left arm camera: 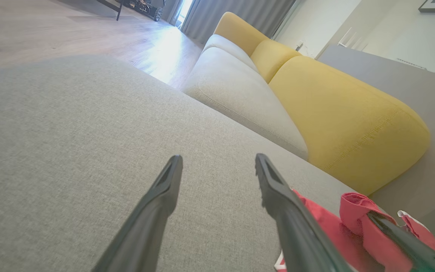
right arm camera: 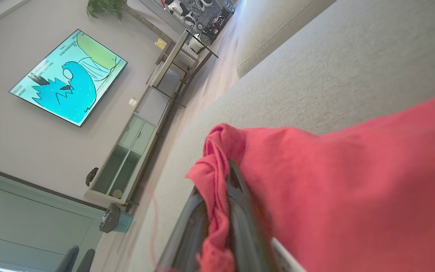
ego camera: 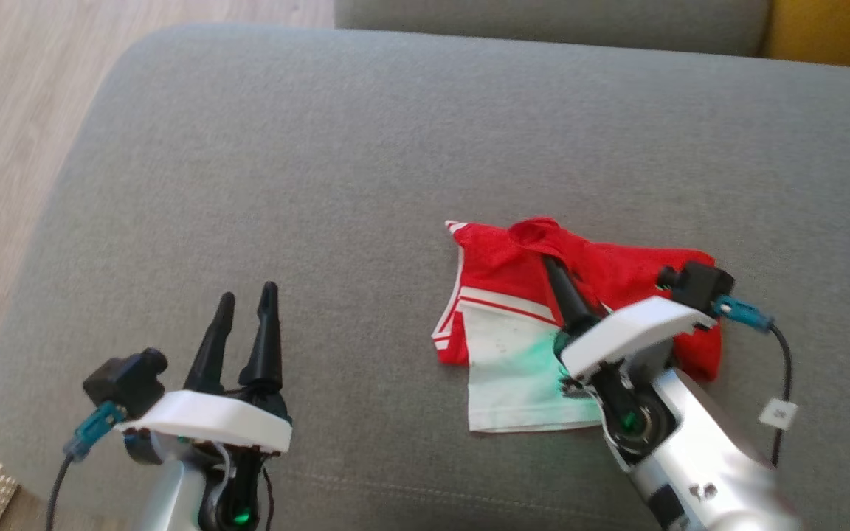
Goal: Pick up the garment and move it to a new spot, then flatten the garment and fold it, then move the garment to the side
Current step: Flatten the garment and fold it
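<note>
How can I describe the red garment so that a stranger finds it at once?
Start at the wide grey fabric sofa cushion; on its right half lies a crumpled red and white cloth garment, pinched by the robot's right hand. Its white stripes and white lower panel stand out against plain grey.

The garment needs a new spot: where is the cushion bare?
Bare: the cushion left of the garment, beyond the open left gripper, and the strip behind the garment. Crowded: the right side, where the right gripper pinches it.
</note>
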Robot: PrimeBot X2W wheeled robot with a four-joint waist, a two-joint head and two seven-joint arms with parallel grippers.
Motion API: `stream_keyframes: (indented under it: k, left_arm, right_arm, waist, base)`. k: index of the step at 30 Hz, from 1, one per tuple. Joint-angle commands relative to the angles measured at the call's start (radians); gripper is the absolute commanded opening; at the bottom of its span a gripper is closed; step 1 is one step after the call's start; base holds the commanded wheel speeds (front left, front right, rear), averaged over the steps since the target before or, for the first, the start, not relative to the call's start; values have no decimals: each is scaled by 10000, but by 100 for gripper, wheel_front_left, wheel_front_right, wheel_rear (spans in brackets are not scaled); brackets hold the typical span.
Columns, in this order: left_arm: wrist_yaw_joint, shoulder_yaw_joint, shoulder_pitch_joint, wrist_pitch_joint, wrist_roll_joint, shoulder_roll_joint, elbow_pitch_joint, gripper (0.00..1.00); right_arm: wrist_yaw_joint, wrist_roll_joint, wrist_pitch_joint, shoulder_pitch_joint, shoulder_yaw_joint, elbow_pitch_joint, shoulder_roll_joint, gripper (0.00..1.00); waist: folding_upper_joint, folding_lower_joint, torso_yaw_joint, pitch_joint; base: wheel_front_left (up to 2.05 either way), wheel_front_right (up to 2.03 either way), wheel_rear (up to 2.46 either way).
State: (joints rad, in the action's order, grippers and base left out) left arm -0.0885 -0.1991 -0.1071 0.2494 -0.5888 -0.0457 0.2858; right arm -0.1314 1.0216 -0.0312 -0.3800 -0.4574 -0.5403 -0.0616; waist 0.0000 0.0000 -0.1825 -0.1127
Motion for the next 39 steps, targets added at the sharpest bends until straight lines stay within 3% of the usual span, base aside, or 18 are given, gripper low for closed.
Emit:
stream_keyframes:
  k: [1, 9, 10, 11, 12, 21, 27, 32, 39]
  left_arm:
    - [1, 207, -474, 124, -110, -45, -361, 100]
    - [67, -50, -616, 124, -275, -45, -360, 100]
    - [77, -62, -623, 124, -286, -45, -361, 100]
    - [84, -80, -626, 124, -294, -45, -360, 100]
    - [86, -106, -622, 124, -295, -45, -353, 100]
    - [100, 0, -459, 124, -207, -45, -275, 100]
    - [41, 125, -396, 124, -153, -45, -286, 100]
    - [20, 210, -320, 124, -142, -45, -395, 100]
    - [35, 339, -341, 124, -286, -45, -682, 100]
  right_arm:
    - [7, 380, -308, -763, -439, 133, 113, 0]
    - [7, 1809, -1385, -1882, -2408, -1452, 113, 0]
    - [7, 1806, -1399, -1967, -2699, -1675, 113, 7]
    - [7, 1814, -1450, -2039, -2938, -1871, 113, 96]
    - [7, 1916, -1495, -2082, -3114, -2017, 113, 100]
    - [7, 3280, -1975, -2532, -4269, -1699, 114, 100]
    - [7, 3114, -2213, -3012, -4158, -1935, 114, 100]
    - [7, 1606, -2293, -3311, -3783, -2818, -258, 100]
    - [7, -762, -2303, -3043, -2180, -2730, -1732, 100]
  waist:
    - [0, 0, -207, -197]
    - [0, 0, -686, -504]
    - [0, 0, -706, -520]
    - [0, 0, -725, -527]
    - [0, 0, -743, -526]
    - [0, 0, -415, -161]
    - [0, 0, 39, 107]
    - [0, 0, 611, 285]
    - [0, 0, 1287, 375]
  base:
    - [0, 0, 0]
    - [0, 0, 0]
    - [0, 0, 0]
    - [0, 0, 0]
    - [0, 0, 0]
    - [0, 0, 0]
    - [0, 0, 0]
    - [0, 0, 0]
    - [0, 0, 0]
